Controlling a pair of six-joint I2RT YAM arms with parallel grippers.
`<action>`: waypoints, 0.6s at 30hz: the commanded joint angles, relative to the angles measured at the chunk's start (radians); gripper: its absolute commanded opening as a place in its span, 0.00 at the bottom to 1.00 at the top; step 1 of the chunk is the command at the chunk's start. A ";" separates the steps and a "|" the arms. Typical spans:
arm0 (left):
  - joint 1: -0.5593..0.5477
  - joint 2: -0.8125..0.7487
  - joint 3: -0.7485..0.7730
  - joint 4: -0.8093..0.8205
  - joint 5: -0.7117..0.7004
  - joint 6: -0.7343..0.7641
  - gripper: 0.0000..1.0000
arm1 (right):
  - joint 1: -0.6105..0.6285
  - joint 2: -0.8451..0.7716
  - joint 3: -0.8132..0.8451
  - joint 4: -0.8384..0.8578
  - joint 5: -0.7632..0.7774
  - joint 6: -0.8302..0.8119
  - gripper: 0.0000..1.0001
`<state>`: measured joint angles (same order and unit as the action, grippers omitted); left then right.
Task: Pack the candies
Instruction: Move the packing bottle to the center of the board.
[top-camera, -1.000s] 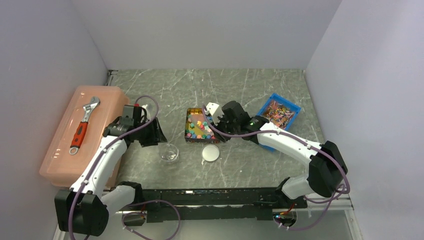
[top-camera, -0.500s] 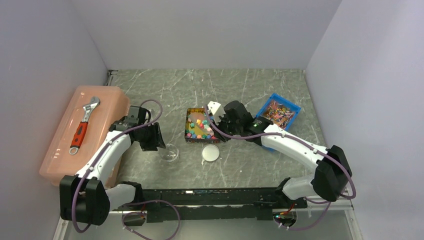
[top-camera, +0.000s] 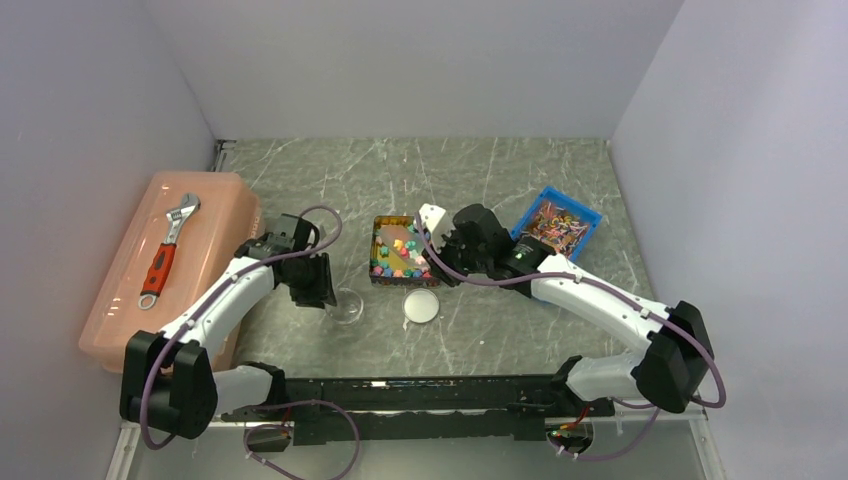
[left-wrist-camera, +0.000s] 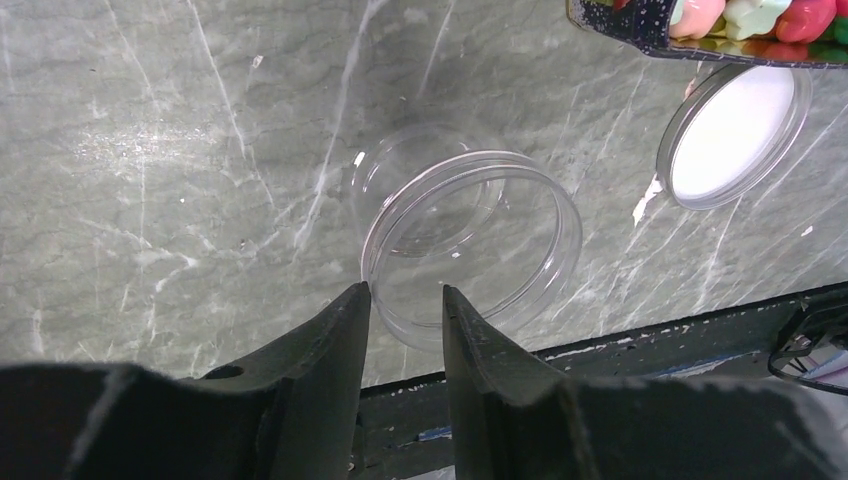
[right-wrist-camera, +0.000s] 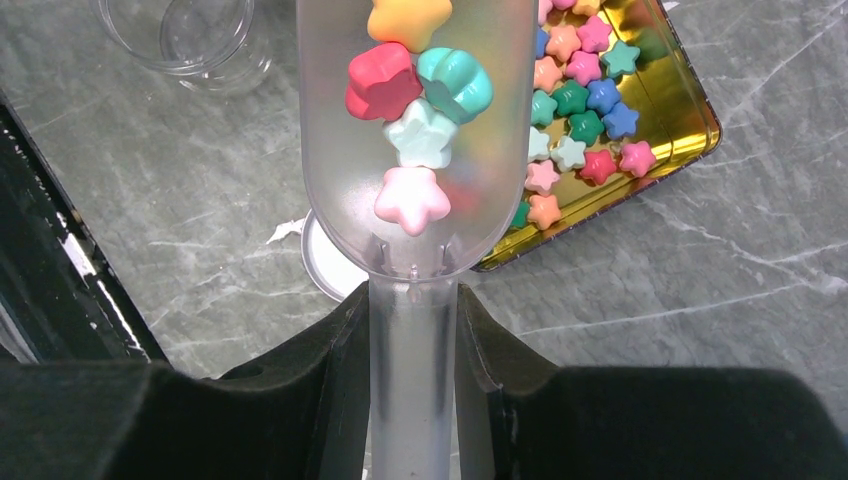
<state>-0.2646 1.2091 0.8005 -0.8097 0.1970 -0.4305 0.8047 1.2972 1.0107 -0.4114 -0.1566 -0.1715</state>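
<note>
Star-shaped pastel candies (top-camera: 398, 252) lie in a gold tray (right-wrist-camera: 690, 120) at mid-table. My right gripper (right-wrist-camera: 413, 300) is shut on the handle of a clear scoop (right-wrist-camera: 480, 150), which carries several candies (right-wrist-camera: 415, 100) and hangs over the tray's near end. An empty clear jar (left-wrist-camera: 470, 230) stands upright on the table left of the tray, and its white lid (left-wrist-camera: 735, 135) lies flat beside it. My left gripper (left-wrist-camera: 403, 290) is open, its fingertips on either side of the jar's near-left wall with a gap still showing.
A blue bin (top-camera: 556, 228) of small mixed items sits at the right behind my right arm. A pink lidded box (top-camera: 200, 215) with a red-handled wrench (top-camera: 168, 250) on it stands at the left. The black frame runs along the table's near edge.
My left gripper has moved down to the jar, and its jaws have narrowed. The right gripper with the scoop has barely shifted.
</note>
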 joint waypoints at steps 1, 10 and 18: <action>-0.029 0.012 0.006 0.014 -0.011 -0.015 0.37 | 0.012 -0.051 -0.004 0.018 0.018 0.015 0.00; -0.118 0.067 0.043 0.052 -0.009 -0.060 0.30 | 0.020 -0.104 -0.008 -0.045 0.041 0.023 0.00; -0.202 0.138 0.085 0.104 -0.003 -0.100 0.27 | 0.046 -0.173 -0.013 -0.129 0.053 0.063 0.00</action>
<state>-0.4278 1.3113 0.8413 -0.7582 0.1894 -0.4957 0.8303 1.1759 0.9966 -0.5079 -0.1226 -0.1452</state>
